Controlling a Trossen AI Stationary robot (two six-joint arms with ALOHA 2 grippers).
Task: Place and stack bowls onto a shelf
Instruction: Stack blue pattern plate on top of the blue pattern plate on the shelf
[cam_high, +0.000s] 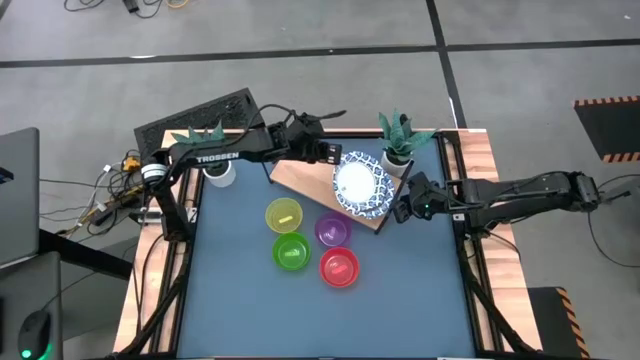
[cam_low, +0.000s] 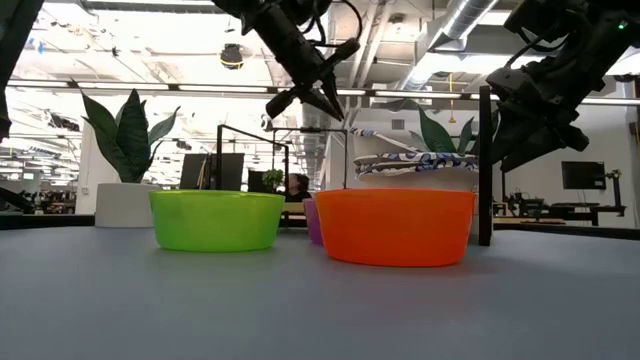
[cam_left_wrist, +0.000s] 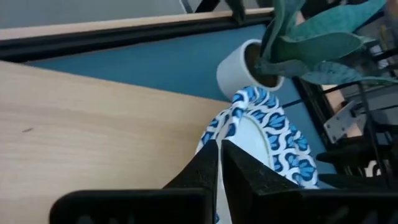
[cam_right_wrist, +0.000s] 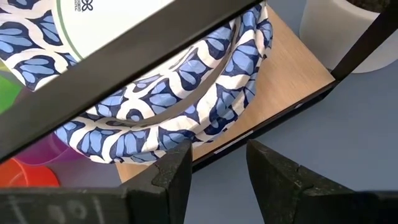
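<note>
Above the shelf (cam_high: 300, 176) at the table's far edge, the left end effector (cam_high: 334, 153) is shut on nothing near the patterned dishes' (cam_high: 362, 184) rim; the right end effector (cam_high: 403, 205) hangs apart nearby.

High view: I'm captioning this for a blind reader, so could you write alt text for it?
Seen from above, the left gripper is shut on nothing near the rim of the blue-patterned white dishes on the wooden shelf. The right gripper waits open beside the shelf. Yellow, green, purple and red bowls sit on the blue table.
</note>
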